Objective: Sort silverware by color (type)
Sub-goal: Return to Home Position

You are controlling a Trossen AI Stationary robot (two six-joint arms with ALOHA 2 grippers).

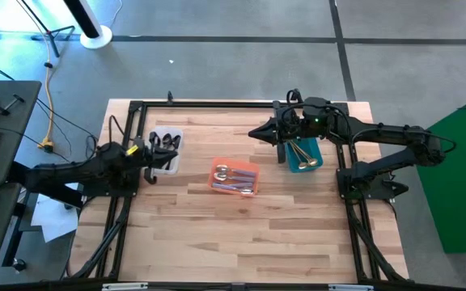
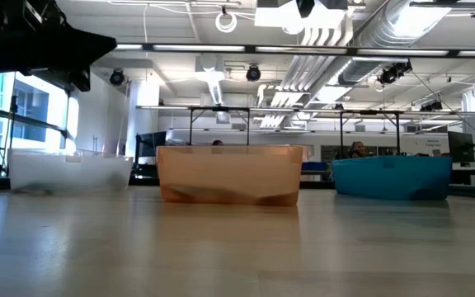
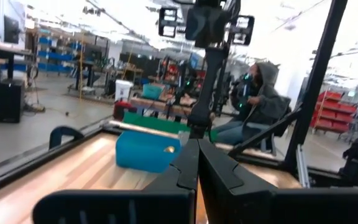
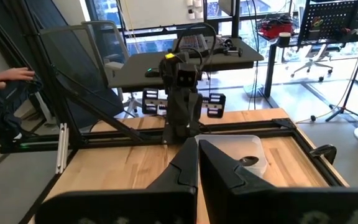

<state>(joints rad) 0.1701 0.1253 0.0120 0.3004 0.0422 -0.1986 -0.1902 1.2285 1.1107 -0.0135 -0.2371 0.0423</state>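
Observation:
Three bins stand in a row on the wooden table. The clear bin (image 1: 167, 150) holds black spoons (image 1: 166, 142), the orange bin (image 1: 235, 178) holds silver spoons with lavender handles (image 1: 233, 181), and the teal bin (image 1: 303, 153) holds gold spoons (image 1: 302, 155). My left gripper (image 1: 150, 158) is shut and empty over the clear bin. My right gripper (image 1: 253, 133) is shut and empty, raised left of the teal bin and pointing toward the table's left. The right wrist view shows the clear bin (image 4: 241, 155) with a black spoon (image 4: 248, 160) past the shut fingers (image 4: 197, 163).
The black frame rails (image 1: 209, 103) run along the table's far edge and both sides. Bare wood (image 1: 241, 234) lies between the bins and the near edge. A seated person (image 3: 260, 99) shows beyond the table, and a person's hand (image 4: 5, 78) at another side.

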